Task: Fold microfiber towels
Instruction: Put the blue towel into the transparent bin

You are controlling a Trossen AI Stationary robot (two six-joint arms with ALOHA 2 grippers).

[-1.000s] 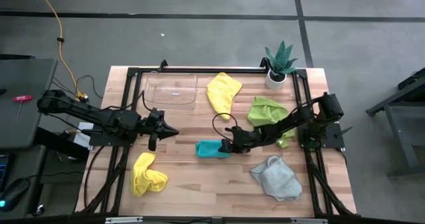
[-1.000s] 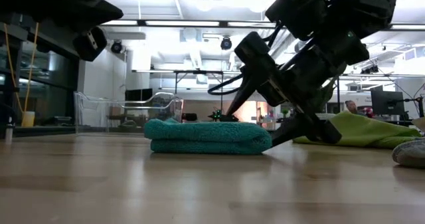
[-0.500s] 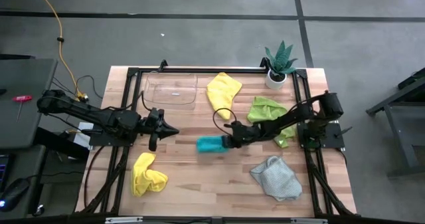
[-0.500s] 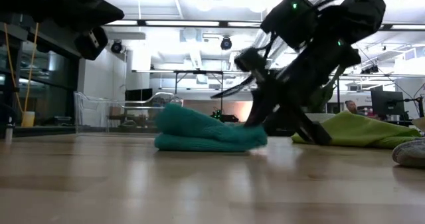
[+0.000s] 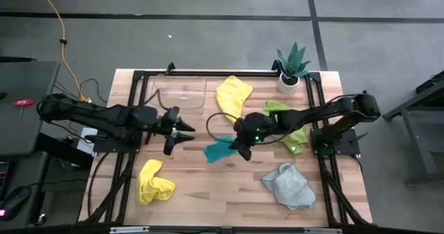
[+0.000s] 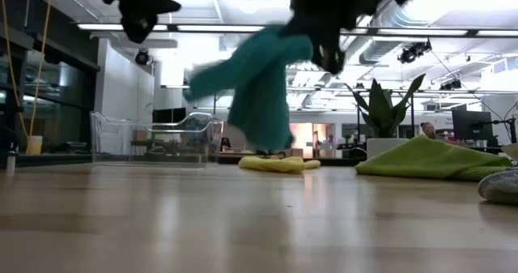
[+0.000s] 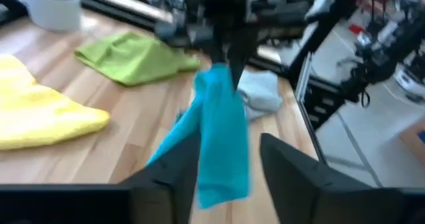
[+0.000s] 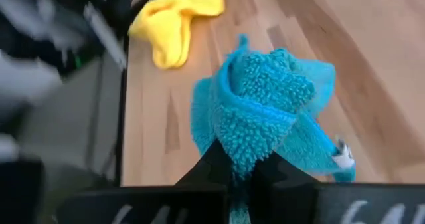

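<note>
The teal-blue towel (image 5: 218, 151) hangs in the air over the table's middle, with my right gripper (image 5: 239, 148) shut on it. In the low view the teal-blue towel (image 6: 259, 87) shows clear of the wood. My left gripper (image 5: 189, 132) stands open just left of it, above the table, fingers pointing at the towel and touching nothing. One yellow towel (image 5: 234, 95) lies at the far middle and another yellow towel (image 5: 154, 182) at the near left. A lime green towel (image 5: 281, 116) lies partly under my right arm. A grey towel (image 5: 288, 185) lies at the near right. My right gripper pinches a bunched fold of the teal-blue towel (image 8: 251, 151) between its two fingers, several layers gathered together. The fingers come from above, slanting in from the table's right. The towel hangs slack below them, lifted clear of the table, one flap (image 6: 214, 74) spread toward the left.
A clear plastic tray (image 5: 180, 93) stands at the far left. A potted plant (image 5: 291, 67) stands at the far right corner. A black frame rail (image 5: 132, 109) runs round the table's edge. Bare wood lies between the towels at the near middle.
My right gripper has shut on the folded teal-blue towel's right end and risen, going a little toward the far left. The towel has left the table and come unfolded, hanging loose. My left gripper has gone toward the table's right and opened.
</note>
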